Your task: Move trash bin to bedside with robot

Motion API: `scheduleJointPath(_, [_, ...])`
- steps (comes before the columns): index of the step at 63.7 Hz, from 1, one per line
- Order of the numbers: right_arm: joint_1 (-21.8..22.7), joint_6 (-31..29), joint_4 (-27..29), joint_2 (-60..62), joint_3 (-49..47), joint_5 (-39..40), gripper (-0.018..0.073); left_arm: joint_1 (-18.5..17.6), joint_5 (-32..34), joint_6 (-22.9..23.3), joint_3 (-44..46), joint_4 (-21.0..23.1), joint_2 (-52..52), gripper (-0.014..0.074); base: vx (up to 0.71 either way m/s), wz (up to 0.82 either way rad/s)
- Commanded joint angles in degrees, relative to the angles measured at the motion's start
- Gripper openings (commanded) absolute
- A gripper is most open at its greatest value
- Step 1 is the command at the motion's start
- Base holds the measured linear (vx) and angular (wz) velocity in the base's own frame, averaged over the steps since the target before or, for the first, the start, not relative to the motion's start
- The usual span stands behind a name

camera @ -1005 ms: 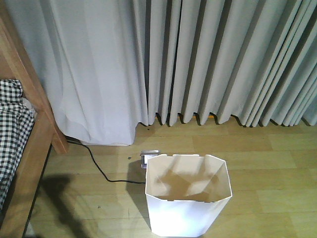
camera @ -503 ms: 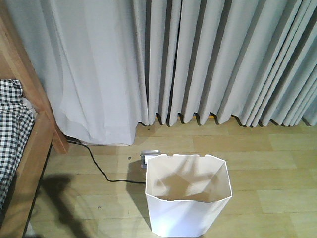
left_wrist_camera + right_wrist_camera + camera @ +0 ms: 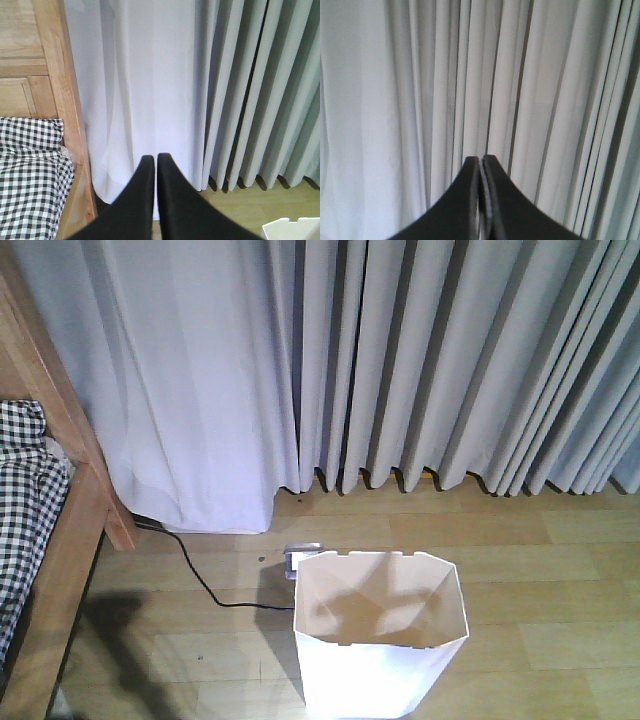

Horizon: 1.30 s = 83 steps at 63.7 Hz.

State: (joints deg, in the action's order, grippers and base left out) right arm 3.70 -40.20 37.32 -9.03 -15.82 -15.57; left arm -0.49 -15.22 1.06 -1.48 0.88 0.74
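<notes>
Front view: the trash bin [image 3: 380,635] stood upright on the wooden floor [image 3: 540,570] at the bottom of the frame, right of centre, its faceted rim open to the camera and the cream inside in shadow. A small grey object [image 3: 302,555] sat just behind its back-left corner; what it was could not be told. A black cable [image 3: 195,575] ran across the floor from the foot of the pale curtains [image 3: 400,360] toward that corner. The bedside [image 3: 75,510], light brown planks with checked bedding [image 3: 25,500], ran down the left edge, well apart from the bin. No arm showed here.

Left wrist view: the left gripper [image 3: 152,159] pointed at the curtains, its black fingers [image 3: 142,190] drawn in to a thin slit, nothing between them. Bed frame and checked bedding lay to its left; a corner of the bin's white rim [image 3: 295,227] peeked in at lower right.

Right wrist view: the right gripper [image 3: 480,159] faced only curtain folds, fingers [image 3: 495,195] pressed together, holding nothing.
</notes>
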Motion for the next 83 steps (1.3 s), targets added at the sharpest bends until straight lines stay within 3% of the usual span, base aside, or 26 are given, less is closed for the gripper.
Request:
scheduleJointPath(1, [0.2,-0.6,0.2,-0.5,-1.5,3.2,-0.0009,-0.2,4.0,0.3,-1.1,0.2,0.8,-0.0006,0.00,0.00])
scheduleJointPath(8, [0.2,-0.6,0.2,-0.5,-1.5,3.1,-0.0009,-0.2,4.0,0.3,-1.1,0.2,0.8,-0.0006,0.00,0.00])
scheduleJointPath(13, [0.2,0.5,-3.8,-0.4,-1.5,3.7,-0.0009,-0.2,4.0,0.3,-1.1,0.2,0.8,-0.0006,0.00,0.00])
scheduleJointPath(17, [0.2,7.0,-9.0,0.7,-1.5,3.8,-0.0009,-0.2,4.0,0.3,-1.1,0.2,0.8,-0.0006,0.00,0.00])
scheduleJointPath(22, [0.2,21.3,-20.0,3.0,-0.4,4.5,-0.0009,-0.2,4.0,0.3,-1.1,0.2,0.8,-0.0006,0.00,0.00])
scheduleJointPath(27, [0.2,32.0,-29.5,5.4,3.8,7.7,-0.0009,-0.2,4.0,0.3,-1.1,0.2,0.8,-0.0006,0.00,0.00])
scheduleJointPath(33, [0.2,37.7,-35.7,8.3,10.4,12.7,-0.0009,-0.2,4.0,0.3,-1.1,0.2,0.8,-0.0006,0.00,0.00])
scheduleJointPath(41, [-0.1,37.9,-37.3,10.4,18.1,17.1,-0.0009,-0.2,4.0,0.3,-1.1,0.2,0.8,-0.0006,0.00,0.00])
scheduleJointPath(43, [-0.6,38.0,-37.3,10.4,17.8,14.4,-0.0009,-0.2,4.0,0.3,-1.1,0.2,0.8,-0.0006,0.00,0.00])
scheduleJointPath(56, [-7.3,35.8,-37.6,10.4,17.8,13.7,-0.0009,-0.2,4.0,0.3,-1.1,0.2,0.8,-0.0006,0.00,0.00])
scheduleJointPath(83, [-7.1,35.9,-37.3,10.4,17.8,14.2,-0.0009,-0.2,4.0,0.3,-1.1,0.2,0.8,-0.0006,0.00,0.00])
